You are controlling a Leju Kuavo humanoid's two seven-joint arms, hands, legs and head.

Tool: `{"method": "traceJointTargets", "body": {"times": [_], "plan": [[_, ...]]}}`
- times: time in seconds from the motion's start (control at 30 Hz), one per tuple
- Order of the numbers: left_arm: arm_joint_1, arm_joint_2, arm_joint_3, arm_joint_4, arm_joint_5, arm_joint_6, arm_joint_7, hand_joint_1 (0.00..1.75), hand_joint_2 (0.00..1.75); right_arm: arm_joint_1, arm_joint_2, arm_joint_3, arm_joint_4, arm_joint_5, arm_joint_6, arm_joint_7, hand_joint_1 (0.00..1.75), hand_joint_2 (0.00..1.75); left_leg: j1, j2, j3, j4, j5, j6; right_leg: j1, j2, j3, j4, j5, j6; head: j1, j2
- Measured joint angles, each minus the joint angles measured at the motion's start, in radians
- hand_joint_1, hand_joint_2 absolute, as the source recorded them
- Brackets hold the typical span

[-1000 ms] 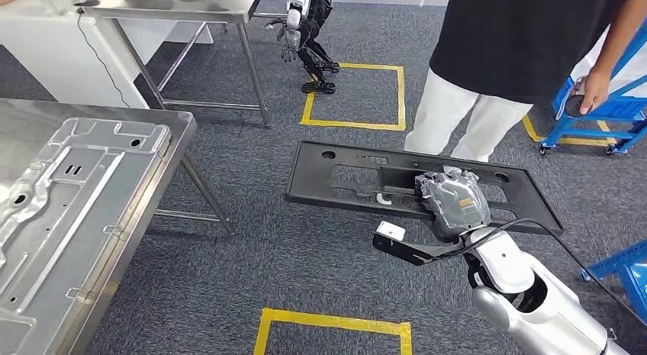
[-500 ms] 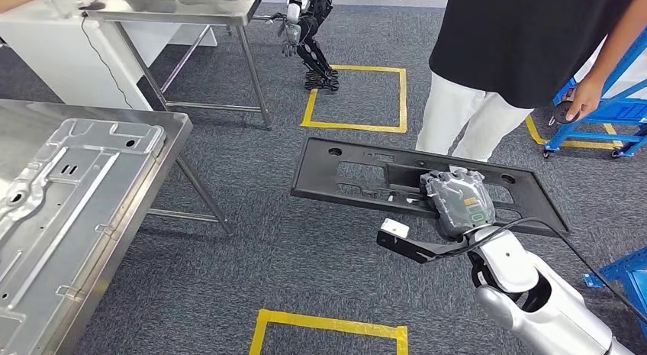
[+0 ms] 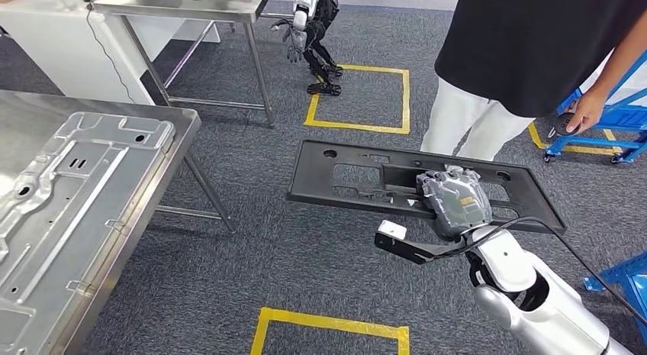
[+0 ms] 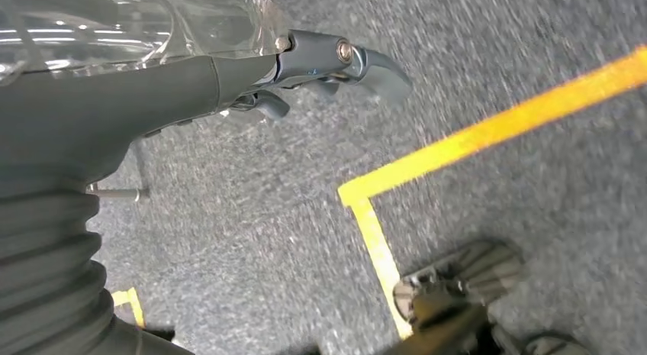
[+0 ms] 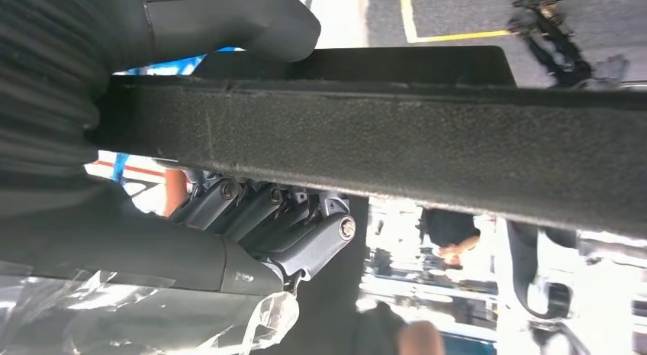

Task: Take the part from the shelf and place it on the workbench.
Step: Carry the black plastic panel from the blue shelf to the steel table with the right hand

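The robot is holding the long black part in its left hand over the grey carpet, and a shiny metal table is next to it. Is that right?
Not quite. The head view shows the right hand holding the long black part, not the left. The rest is right: the part hangs over the grey carpet, and the shiny metal table stands beside it.

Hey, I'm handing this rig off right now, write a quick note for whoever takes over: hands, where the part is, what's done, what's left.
Right hand: grips the black plastic panel at its near edge, holding it roughly level above the carpet, not on any surface.
Left hand: holds nothing, hanging over the floor; whether its fingers are curled is unclear.
Workbench: to the robot's left, already carrying a stamped metal sheet part.
A person stands just beyond the panel.
Done: part is in hand.
Left: carry it to the workbench, set it down, release.
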Motion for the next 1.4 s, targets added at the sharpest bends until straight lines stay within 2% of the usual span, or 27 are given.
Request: {"method": "traceJointTargets", "body": {"times": [0.1,0.13,0.17,0.2,0.27,0.33,0.43,0.5,0.53,0.6,0.63,0.67,0.7,0.77,0.83,0.87,0.93,1.0,1.03,1.1,1.13,1.17,1.2,1.23,1.3,1.33,1.4], "plan": [[0.000,0.000,0.000,0.000,0.000,0.000,0.000,0.00,1.75,0.002,-0.001,0.000,0.000,0.000,0.000,-0.001,1.75,1.75,0.001,0.000,0.003,-0.004,0.003,0.007,0.003,0.000,-0.099,0.213,-0.098,0.001,0.001,0.000],[0.000,0.000,0.000,0.000,0.000,-0.001,0.000,0.00,1.75,0.002,-0.001,0.000,0.000,0.000,0.000,-0.001,1.75,1.75,0.001,0.000,0.003,-0.003,0.003,0.007,0.003,0.000,-0.123,0.260,-0.109,0.003,0.001,0.000],[0.001,0.000,0.000,0.000,0.000,-0.001,0.000,0.00,1.75,0.003,-0.001,0.000,0.001,0.000,0.000,-0.001,1.75,1.75,0.002,-0.001,0.003,-0.002,0.003,0.006,0.002,0.000,-0.129,0.268,-0.100,0.004,0.001,0.000],[0.001,-0.001,0.000,0.000,0.000,-0.001,0.000,0.00,1.75,0.003,-0.001,0.001,0.001,0.000,0.000,-0.001,1.75,1.75,0.004,-0.002,0.004,-0.001,0.001,0.005,0.001,0.000,-0.112,0.230,-0.073,0.006,0.001,0.000],[0.000,-0.001,0.000,0.000,0.000,-0.001,0.000,0.00,1.75,0.001,-0.001,0.001,0.000,0.000,0.000,-0.001,1.75,1.75,0.005,-0.005,0.004,0.009,-0.007,-0.003,-0.003,0.001,-0.038,0.080,-0.001,0.012,0.001,0.000],[-0.001,0.000,0.000,0.000,0.000,-0.001,0.000,0.00,1.75,0.001,-0.001,0.001,0.000,0.000,0.000,-0.001,1.75,1.75,0.004,-0.007,-0.003,0.024,-0.015,-0.014,-0.005,0.005,0.012,-0.022,0.034,0.012,0.001,0.000],[0.001,0.000,0.000,0.000,0.000,-0.001,0.000,0.00,1.75,0.001,-0.001,0.001,0.000,0.000,0.000,-0.001,1.75,1.75,0.005,-0.007,-0.010,0.031,-0.019,-0.023,-0.001,0.007,0.014,-0.036,0.036,-0.003,0.000,0.000],[0.002,0.000,0.000,0.000,0.000,-0.001,0.000,0.00,1.75,0.000,-0.001,0.001,0.000,0.000,0.000,-0.001,1.75,1.75,0.008,-0.005,-0.029,0.077,-0.050,-0.032,-0.002,0.005,0.013,-0.037,0.039,-0.013,-0.001,0.000],[0.001,-0.001,0.000,0.000,0.000,-0.001,0.000,0.00,1.75,-0.001,-0.001,0.000,0.000,0.000,0.000,-0.001,1.75,1.75,0.010,-0.003,-0.053,0.134,-0.080,-0.037,-0.003,0.004,0.013,-0.038,0.039,-0.016,-0.001,0.000],[0.001,-0.001,0.000,0.000,0.000,-0.001,0.000,0.00,1.75,-0.001,-0.001,0.000,0.000,0.000,0.000,-0.001,1.75,1.75,0.012,-0.002,-0.124,0.287,-0.147,-0.045,-0.002,0.003,0.013,-0.038,0.039,-0.020,-0.002,0.000],[0.002,-0.001,0.000,0.000,0.000,-0.001,0.000,0.00,1.75,0.000,-0.001,0.000,0.000,0.000,0.000,-0.001,1.75,1.75,0.013,-0.002,-0.153,0.344,-0.164,-0.045,-0.001,0.002,0.013,-0.038,0.039,-0.020,-0.002,0.000],[0.003,-0.001,0.000,0.000,0.000,-0.001,0.000,0.00,1.75,0.000,-0.001,0.001,0.000,0.000,0.000,-0.001,1.75,1.75,0.012,-0.002,-0.163,0.363,-0.162,-0.044,0.000,0.002,0.013,-0.038,0.039,-0.020,-0.002,0.000],[0.003,-0.001,0.000,0.000,0.000,-0.001,0.000,0.00,1.75,0.000,-0.001,0.001,0.000,0.000,0.000,-0.001,1.75,1.75,0.011,-0.002,-0.153,0.337,-0.141,-0.040,0.001,0.002,0.014,-0.038,0.039,-0.020,-0.002,0.000],[0.002,-0.001,0.000,0.000,0.000,-0.001,0.000,0.00,1.75,-0.001,-0.001,0.000,0.000,0.000,0.000,-0.001,1.75,1.75,0.006,-0.001,-0.083,0.187,-0.065,-0.027,0.000,0.003,0.018,-0.039,0.038,-0.020,-0.002,0.000],[-0.001,-0.001,0.000,0.000,0.000,-0.001,0.000,0.00,1.75,-0.001,-0.001,0.000,0.000,0.000,0.000,-0.001,1.75,1.75,-0.004,0.001,-0.025,0.058,-0.016,-0.015,0.001,0.003,0.017,-0.040,0.039,-0.018,-0.002,0.000],[-0.001,-0.001,0.000,0.000,0.000,-0.001,0.000,0.00,1.75,0.000,-0.001,0.000,0.000,0.000,0.000,-0.001,1.75,1.75,-0.009,0.001,-0.014,0.031,-0.010,-0.012,0.000,0.003,0.015,-0.041,0.040,-0.016,-0.002,0.000],[0.000,-0.001,0.000,0.000,0.000,-0.001,0.000,0.00,1.75,0.000,-0.001,0.001,0.000,0.000,0.000,-0.001,1.75,1.75,-0.012,0.000,-0.015,0.021,-0.008,-0.008,-0.001,0.002,0.012,-0.043,0.043,-0.008,-0.002,0.000],[0.001,-0.001,0.000,0.000,0.000,-0.001,0.000,0.00,1.75,-0.001,-0.001,0.001,0.000,0.000,0.000,-0.001,1.75,1.75,-0.009,0.000,-0.009,0.008,0.000,-0.001,-0.002,0.001,0.002,-0.022,0.022,-0.002,-0.001,0.000],[0.000,0.000,0.000,0.000,0.000,-0.001,0.000,0.00,1.75,-0.002,-0.002,0.001,0.000,0.000,0.000,-0.001,1.75,1.75,-0.007,0.000,-0.005,0.001,0.005,0.003,0.000,0.001,-0.016,0.020,-0.004,0.000,-0.001,0.000],[-0.001,-0.001,0.000,0.000,0.000,-0.001,0.000,0.00,1.75,-0.001,-0.002,0.001,0.000,0.000,0.000,-0.001,1.75,1.75,-0.006,0.000,-0.003,-0.003,0.008,0.008,0.004,0.001,-0.080,0.162,-0.075,0.001,-0.001,0.000],[0.000,-0.001,0.000,0.000,0.000,-0.001,0.000,0.00,1.75,0.000,-0.002,0.001,0.001,0.000,0.000,-0.001,1.75,1.75,-0.007,0.000,-0.003,-0.002,0.008,0.008,0.005,0.001,-0.110,0.229,-0.098,0.001,-0.001,0.000],[0.001,-0.002,0.000,0.000,0.000,-0.001,0.000,0.00,1.75,0.002,-0.002,0.001,0.001,0.000,0.000,-0.001,1.75,1.75,-0.006,0.000,-0.003,-0.002,0.008,0.008,0.004,0.001,-0.127,0.263,-0.103,0.002,-0.001,0.000],[0.002,-0.002,0.000,0.000,0.000,-0.001,0.000,0.00,1.75,0.002,-0.002,0.001,0.002,0.000,0.000,-0.001,1.75,1.75,-0.005,0.000,-0.002,-0.001,0.008,0.008,0.004,0.000,-0.123,0.254,-0.088,0.003,0.000,0.000],[0.002,-0.002,0.000,0.000,0.000,-0.001,0.000,0.00,1.75,0.002,-0.002,0.001,0.002,0.000,0.000,-0.001,1.75,1.75,-0.004,-0.001,-0.002,0.002,0.006,0.007,0.002,0.000,-0.098,0.203,-0.057,0.005,0.000,0.000],[0.001,-0.002,0.000,0.000,0.000,-0.001,0.000,0.00,1.75,0.001,-0.002,0.001,0.002,0.000,0.000,-0.001,1.75,1.75,-0.002,-0.002,-0.004,0.012,0.000,-0.001,-0.002,0.001,-0.020,0.051,0.008,0.009,0.000,0.000],[0.001,-0.002,0.000,0.000,0.000,-0.001,0.000,0.00,1.75,0.000,-0.002,0.001,0.002,0.000,0.000,-0.001,1.75,1.75,-0.003,-0.003,-0.007,0.018,-0.004,-0.006,-0.002,0.003,0.006,-0.003,0.026,0.009,-0.001,0.000],[0.001,-0.002,0.000,0.000,0.000,-0.001,0.000,0.00,1.75,0.001,-0.002,0.001,0.002,0.000,0.000,-0.001,1.75,1.75,-0.005,-0.003,-0.014,0.026,-0.006,-0.013,0.000,0.006,0.021,-0.037,0.031,0.002,-0.002,0.000]]}}
